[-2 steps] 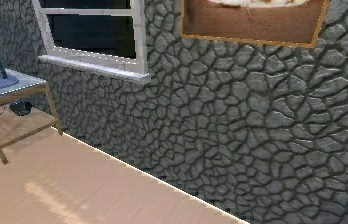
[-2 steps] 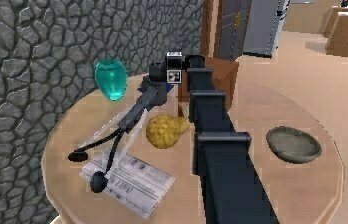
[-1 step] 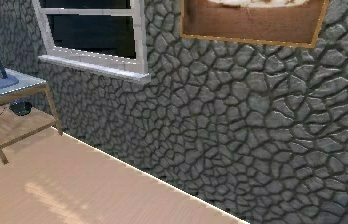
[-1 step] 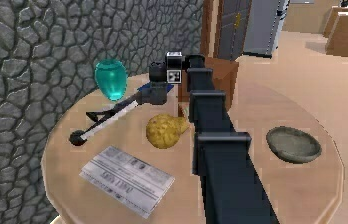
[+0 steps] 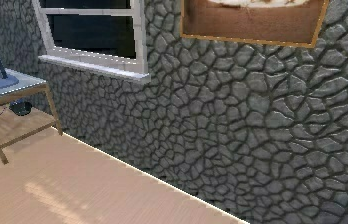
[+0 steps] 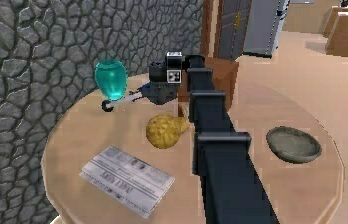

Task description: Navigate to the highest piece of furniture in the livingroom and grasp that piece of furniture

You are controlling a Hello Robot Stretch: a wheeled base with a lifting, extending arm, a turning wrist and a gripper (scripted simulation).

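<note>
The piece of furniture the arm reaches over is a round wooden surface [image 6: 82,135] against the stone wall [image 6: 32,60]; whether it is the room's highest I cannot tell. I'd judge it rigid, heavy and not fragile, too flat on top to grip, so the thin rim looks the best place to take hold. The claw [image 6: 127,98] sits near the vase [image 6: 110,78]; I cannot tell whether it holds anything. On top: one vase, one golden lump [image 6: 167,130], one newspaper [image 6: 127,180], one bowl [image 6: 294,143]. One small table [image 5: 22,95] stands below the one window [image 5: 92,35].
</note>
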